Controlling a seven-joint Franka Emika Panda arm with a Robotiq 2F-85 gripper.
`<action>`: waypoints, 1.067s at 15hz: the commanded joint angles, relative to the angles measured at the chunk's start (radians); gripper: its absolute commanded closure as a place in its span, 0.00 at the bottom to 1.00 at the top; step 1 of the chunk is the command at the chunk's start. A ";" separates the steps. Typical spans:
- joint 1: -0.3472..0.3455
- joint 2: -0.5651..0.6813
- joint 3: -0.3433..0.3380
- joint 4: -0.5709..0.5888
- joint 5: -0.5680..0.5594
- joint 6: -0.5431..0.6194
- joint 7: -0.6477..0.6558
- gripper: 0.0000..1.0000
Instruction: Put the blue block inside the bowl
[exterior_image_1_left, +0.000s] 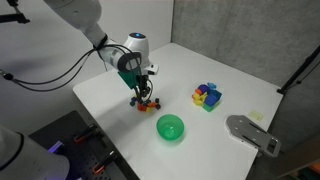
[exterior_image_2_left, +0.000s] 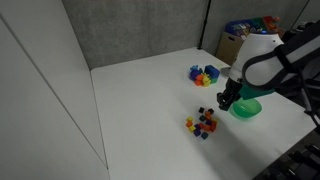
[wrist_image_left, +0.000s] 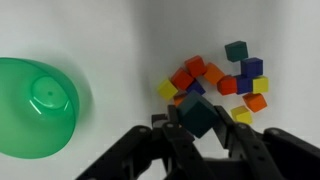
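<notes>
Wrist view shows the gripper (wrist_image_left: 200, 128) clenched on a dark green block (wrist_image_left: 197, 110), near the pile of colored blocks (wrist_image_left: 222, 82); the green bowl (wrist_image_left: 35, 105) sits well apart.

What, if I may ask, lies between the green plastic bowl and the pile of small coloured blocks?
Nothing: the wrist view shows bare white table between the round green plastic bowl and the pile of small coloured blocks.

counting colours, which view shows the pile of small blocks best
Wrist view: the pile of small blocks is close, colours distinct. In both exterior views it is tiny; in an exterior view the gripper overlaps it.
</notes>
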 joint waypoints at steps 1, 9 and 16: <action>-0.026 -0.059 -0.046 -0.014 -0.079 -0.036 0.019 0.85; -0.143 -0.018 -0.146 -0.038 -0.136 0.057 0.001 0.85; -0.174 0.116 -0.214 -0.032 -0.129 0.207 0.007 0.85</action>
